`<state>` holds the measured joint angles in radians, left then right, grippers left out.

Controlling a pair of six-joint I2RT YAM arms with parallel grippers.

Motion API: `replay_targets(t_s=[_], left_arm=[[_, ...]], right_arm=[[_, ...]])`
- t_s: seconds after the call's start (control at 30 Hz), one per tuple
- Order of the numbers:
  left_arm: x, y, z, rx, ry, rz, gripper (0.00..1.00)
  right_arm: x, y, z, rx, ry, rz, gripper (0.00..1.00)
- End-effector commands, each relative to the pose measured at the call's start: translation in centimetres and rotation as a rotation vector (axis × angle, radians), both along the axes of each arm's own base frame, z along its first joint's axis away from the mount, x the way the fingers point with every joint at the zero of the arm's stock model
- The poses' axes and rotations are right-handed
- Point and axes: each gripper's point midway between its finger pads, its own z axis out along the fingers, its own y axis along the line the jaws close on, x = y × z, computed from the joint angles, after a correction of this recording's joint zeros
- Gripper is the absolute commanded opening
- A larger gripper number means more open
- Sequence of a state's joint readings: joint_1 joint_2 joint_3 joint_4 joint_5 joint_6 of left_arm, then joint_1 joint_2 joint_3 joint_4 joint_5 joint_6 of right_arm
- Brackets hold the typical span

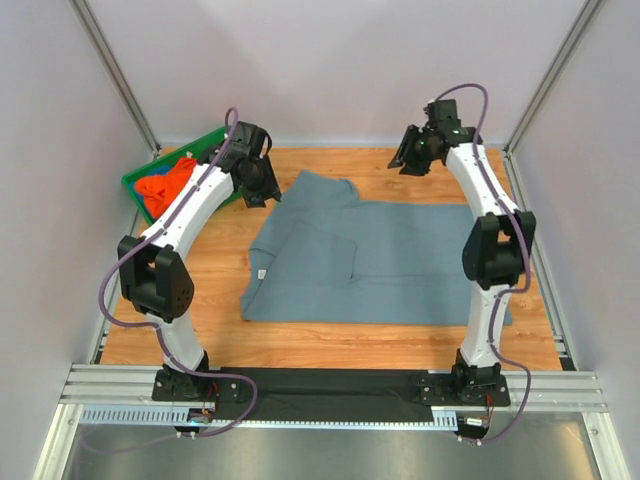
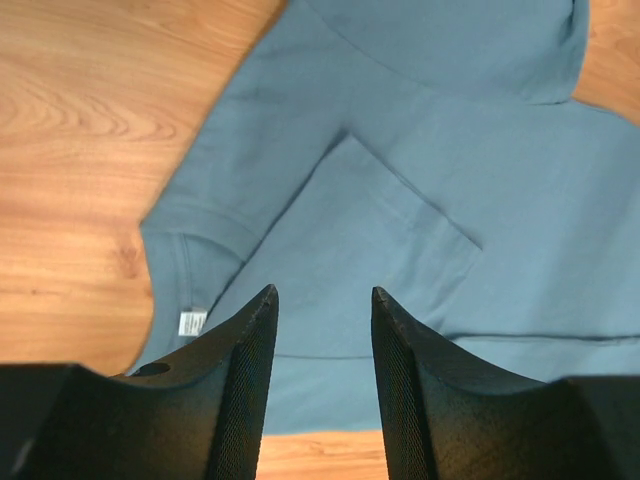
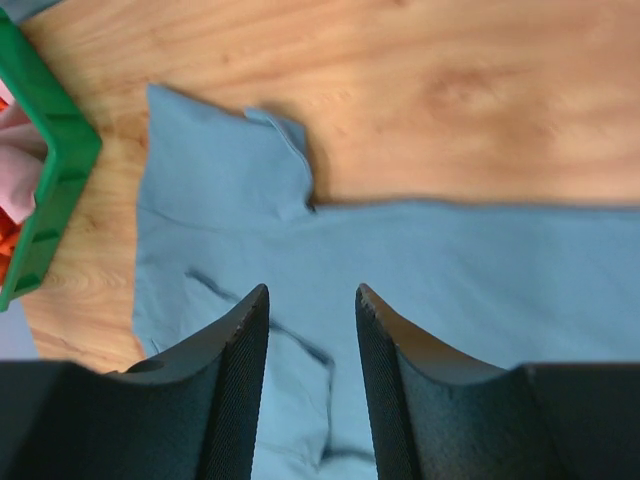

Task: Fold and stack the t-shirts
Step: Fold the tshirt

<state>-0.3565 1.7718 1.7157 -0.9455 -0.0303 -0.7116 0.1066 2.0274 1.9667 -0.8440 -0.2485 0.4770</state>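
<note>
Across the middle of the wooden table (image 1: 180,330) you have the slate grey-blue t-shirt (image 1: 400,265) lying flat, its neck toward the left arm's side with the small white neck label (image 2: 191,321) showing at the collar. One sleeve points toward the far edge of the table, and another part of the cloth lies doubled over onto the body near the neck. Your left gripper (image 2: 322,295) hangs above the shirt's far left part, clear of the fabric, its jaws parted with nothing between them. Your right gripper (image 3: 310,290) hangs above the far right side, also off the cloth, its jaws likewise apart and empty. At the far left corner, well apart from the spread shirt, sits the green plastic bin (image 1: 135,185), with a bright orange t-shirt (image 1: 165,185) bunched inside it. From the right wrist view you can also make out a bit of pale pink fabric (image 3: 15,190) in that bin beside the orange.
</note>
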Motion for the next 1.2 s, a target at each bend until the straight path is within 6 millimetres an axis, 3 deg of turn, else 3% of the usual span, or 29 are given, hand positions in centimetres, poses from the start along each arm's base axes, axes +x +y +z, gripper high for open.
replay_targets(t_s=[0.0,0.03,0.1,0.3,0.47,0.73,0.87,0.97,1.17], left_arm=[[1.7,-0.4,0.7,-0.007,-0.042,-0.043,0.5],[1.7,-0.8,0.5,-0.022,-0.037,-0.054,0.5],[1.8,-1.0,-0.1,-0.031,-0.027,-0.046,0.5],[0.4,-1.4,-2.4,-0.064,0.032,-0.052,0.49],[-0.4,-1.2,-3.2,-0.058,0.062,-0.056,0.49],[-0.9,-1.2,-4.0,-0.063,0.082,-0.053,0.49],[-1.2,-0.9,-4.6,-0.051,0.097,-0.048,0.49],[-1.3,-0.8,-4.6,-0.044,0.099,-0.049,0.49],[-1.5,-0.3,-4.7,-0.02,0.099,-0.046,0.48]], right_arm=[[4.4,3.1,-2.0,0.063,-0.047,0.084,0.42],[6.1,3.8,-0.5,0.082,-0.112,0.092,0.42],[7.6,5.1,-2.9,0.115,-0.1,0.102,0.42],[11.9,9.0,-4.5,0.217,-0.246,0.149,0.42],[12.3,11.4,-8.5,0.236,-0.22,0.187,0.42],[11.5,12.7,-12.4,0.203,-0.172,0.229,0.39],[10.7,12.8,-14.1,0.112,-0.149,0.247,0.38],[10.5,11.4,-15.6,0.001,-0.113,0.186,0.34],[10.8,10.7,-16.5,-0.03,-0.106,0.154,0.32]])
